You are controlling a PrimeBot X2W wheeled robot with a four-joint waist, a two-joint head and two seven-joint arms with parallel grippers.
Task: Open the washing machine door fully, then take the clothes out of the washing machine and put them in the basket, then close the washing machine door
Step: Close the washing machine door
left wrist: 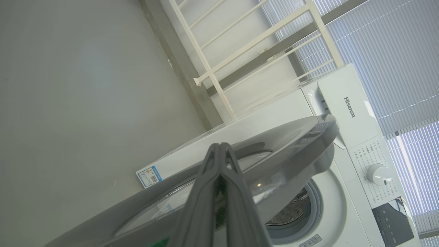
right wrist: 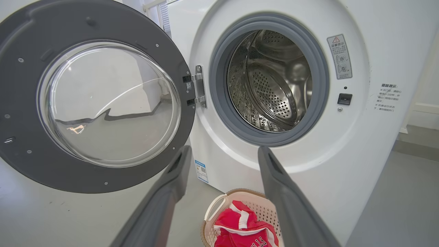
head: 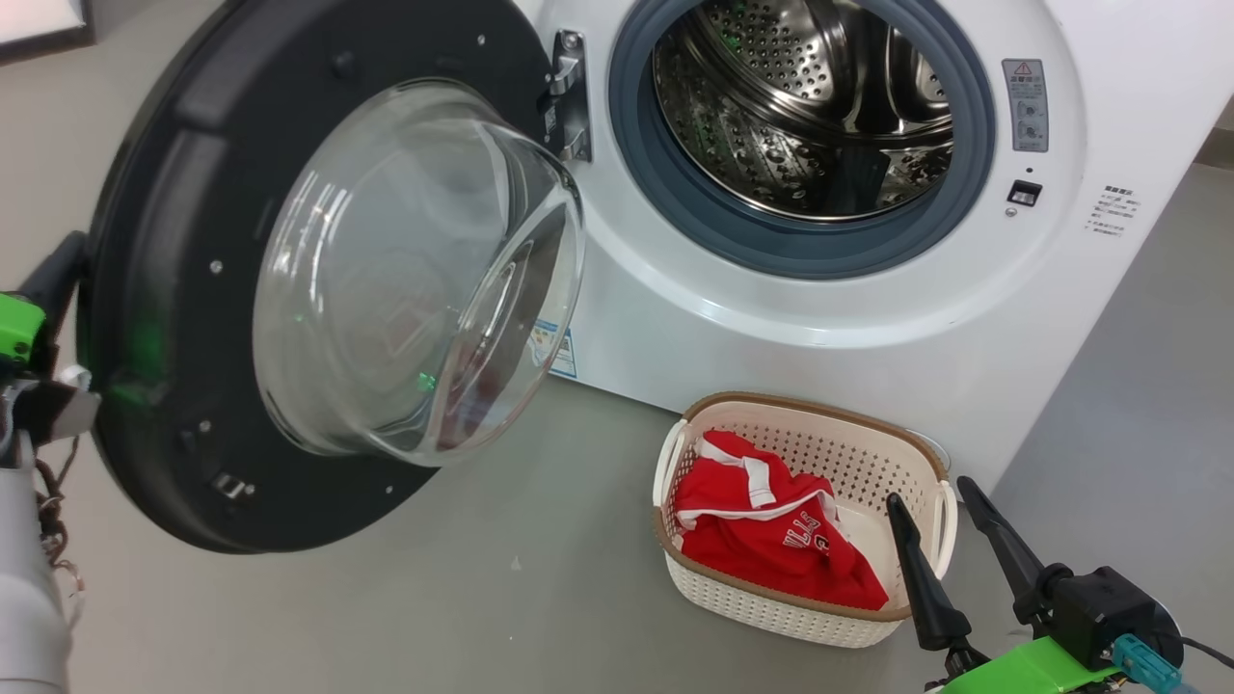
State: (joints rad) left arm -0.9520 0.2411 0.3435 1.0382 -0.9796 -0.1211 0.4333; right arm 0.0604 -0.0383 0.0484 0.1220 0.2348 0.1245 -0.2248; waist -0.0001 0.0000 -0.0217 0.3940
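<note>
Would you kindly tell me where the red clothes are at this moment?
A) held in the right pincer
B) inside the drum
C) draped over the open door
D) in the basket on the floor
D: the red clothes lie in the cream basket, and the steel drum looks empty.

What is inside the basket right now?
Red clothes with white trim and lettering lie bunched in the basket, filling most of it. They cover most of its floor, so anything beneath them cannot be seen.
</note>
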